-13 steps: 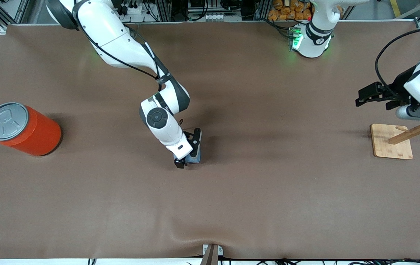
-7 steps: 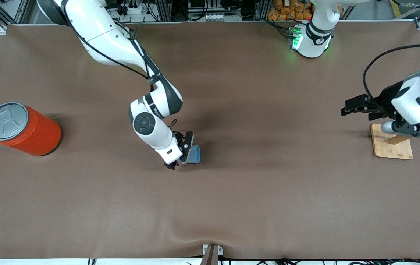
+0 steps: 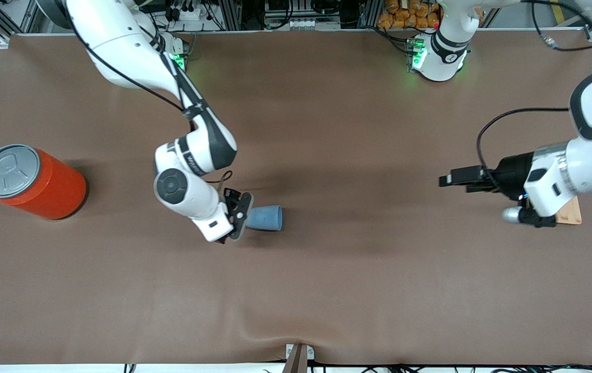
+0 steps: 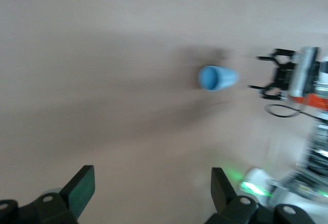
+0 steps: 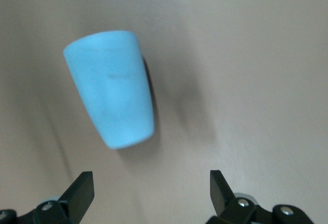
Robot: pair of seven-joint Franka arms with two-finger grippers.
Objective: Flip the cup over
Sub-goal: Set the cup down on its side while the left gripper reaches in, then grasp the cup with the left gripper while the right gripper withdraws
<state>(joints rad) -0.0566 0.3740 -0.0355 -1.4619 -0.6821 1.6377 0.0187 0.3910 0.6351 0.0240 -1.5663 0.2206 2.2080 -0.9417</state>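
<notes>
The light-blue cup (image 3: pixel 266 218) lies on its side on the brown table, about mid-table. Its narrow end points at my right gripper (image 3: pixel 238 221), which is open and empty, low over the table, just clear of the cup. In the right wrist view the cup (image 5: pixel 113 88) lies past the spread fingers of the right gripper (image 5: pixel 151 190). My left gripper (image 3: pixel 451 179) is open and empty, up over the table toward the left arm's end. The left wrist view shows its gripper (image 4: pixel 151 188) open, with the cup (image 4: pixel 218 78) and the right gripper (image 4: pixel 279 75) farther off.
A big orange can with a grey lid (image 3: pixel 31 181) stands at the right arm's end of the table. A wooden stand (image 3: pixel 569 215) at the left arm's end is mostly hidden by the left arm. A clamp (image 3: pixel 298 357) sits at the table's near edge.
My right gripper has risen from the cup and drawn back toward the orange can; the cup now lies on its side. My left gripper has moved from over the wooden stand toward mid-table.
</notes>
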